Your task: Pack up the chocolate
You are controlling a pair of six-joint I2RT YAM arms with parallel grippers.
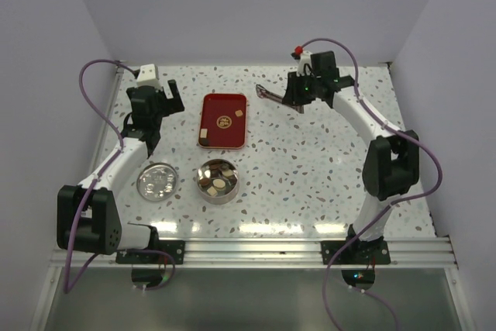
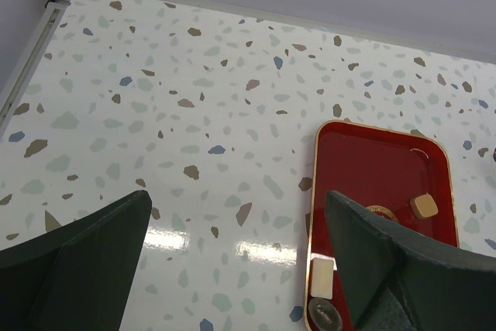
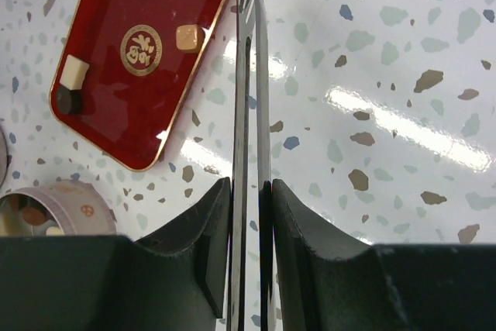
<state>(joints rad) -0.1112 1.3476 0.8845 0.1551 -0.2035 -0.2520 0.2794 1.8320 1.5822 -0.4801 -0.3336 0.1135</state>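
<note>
The right gripper (image 3: 248, 188) clamps tweezers (image 3: 253, 75), blades squeezed nearly together, beside the red tray's (image 3: 116, 125) far right corner; three chocolates (image 3: 188, 37) lie inside.

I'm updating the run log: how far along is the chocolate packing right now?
Done: several chocolate pieces lie in the tin. In hand: the right gripper is shut on tongs beside the red tray; the left gripper is open and empty. Left: a tan piece, a cream piece and a dark piece on the tray, and the lid lies beside the tin, not on it.
</note>
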